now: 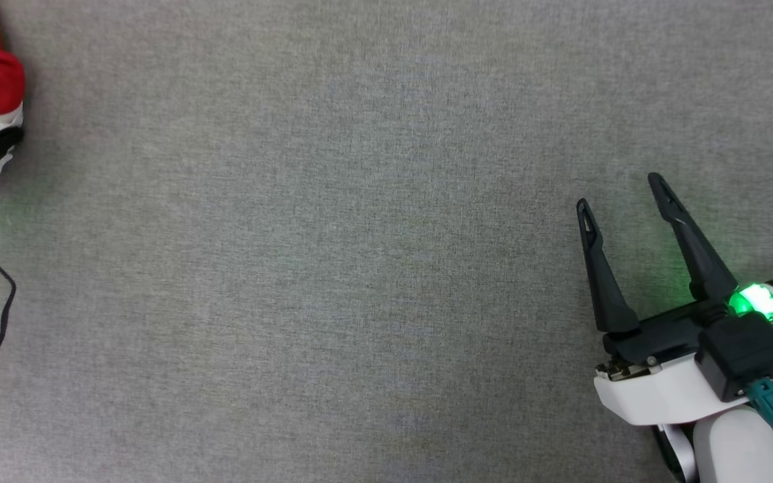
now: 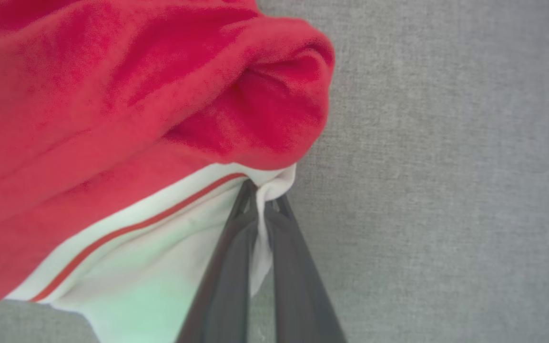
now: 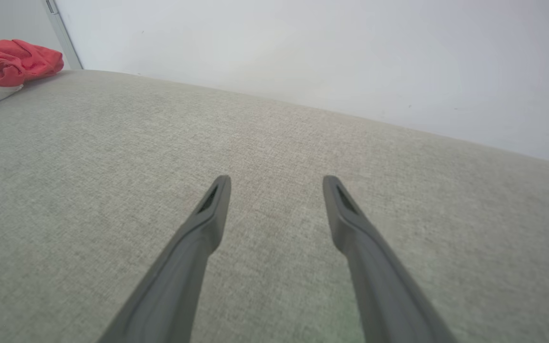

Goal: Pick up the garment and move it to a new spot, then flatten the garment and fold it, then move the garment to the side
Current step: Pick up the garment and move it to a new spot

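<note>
A: Item one, left gripper. Jaws?

B: Closed. The two dark fingers are pressed together on a fold of white cloth, which shows as a thin strip between them.

A: Cloth belongs to?

B: The garment, a red T-shirt. The pinched part is its white sleeve, with a thin red stripe running just beside the red body. A pale green cast lies on the white cloth low in the left wrist view.

A: Condition of the garment?

B: Bunched, in thick red rolls, not spread flat. It lies on the bench at the far upper left edge of the head view, partly cut off by the frame. In the right wrist view it sits at the upper left, near the bench's back edge.

A: Item two, right gripper.

B: Jaws wide apart, holding nothing, tips pointing up the head view at the lower right, over bare bench. Well apart from the garment. A green light glows on its wrist.

A: Surroundings?

B: Bench covering is grey woven fabric. A black cable loops along its left edge, below the garment. A pale wall rises behind the bench.
</note>
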You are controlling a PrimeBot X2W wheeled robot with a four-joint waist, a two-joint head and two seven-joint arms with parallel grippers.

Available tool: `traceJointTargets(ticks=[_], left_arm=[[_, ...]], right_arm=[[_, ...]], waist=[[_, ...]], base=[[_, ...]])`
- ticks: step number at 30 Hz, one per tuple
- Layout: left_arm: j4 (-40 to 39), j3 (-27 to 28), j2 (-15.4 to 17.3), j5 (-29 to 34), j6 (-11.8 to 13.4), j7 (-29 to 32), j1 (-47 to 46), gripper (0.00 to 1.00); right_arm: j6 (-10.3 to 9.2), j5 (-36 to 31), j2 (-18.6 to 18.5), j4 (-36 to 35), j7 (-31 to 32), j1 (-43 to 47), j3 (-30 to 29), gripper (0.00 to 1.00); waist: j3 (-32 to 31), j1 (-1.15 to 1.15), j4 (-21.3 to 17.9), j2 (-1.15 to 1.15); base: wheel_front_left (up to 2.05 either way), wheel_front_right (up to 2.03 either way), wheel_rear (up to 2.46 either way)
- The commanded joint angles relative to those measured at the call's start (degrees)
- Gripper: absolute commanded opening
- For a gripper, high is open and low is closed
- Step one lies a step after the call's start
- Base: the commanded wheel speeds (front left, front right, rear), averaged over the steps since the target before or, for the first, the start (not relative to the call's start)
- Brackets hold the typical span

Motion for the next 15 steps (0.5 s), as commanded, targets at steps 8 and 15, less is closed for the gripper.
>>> traceJointTargets(ticks=[8, 15], left_arm=[[-2.4, 0.1, 1.5, 0.2, -0.1, -8.9, -0.8, 0.00], [-10.1, -1.0, 4.6, -0.5, -0.1, -11.7, 1.0, 0.00]], right_arm=[[-0.02, 1.0, 0.5, 4.5, -1.4, 0.7, 0.9, 1.00], [-0.02, 3.1, 0.9, 8.3, -2.2, 2.6, 0.3, 1.00]], waist=[[-9.0, -0.01, 0.0, 0.00], [-17.6, -0.01, -0.5, 0.00]], base=[[0.00, 0.00, 0.00], [0.00, 0.00, 0.00]])
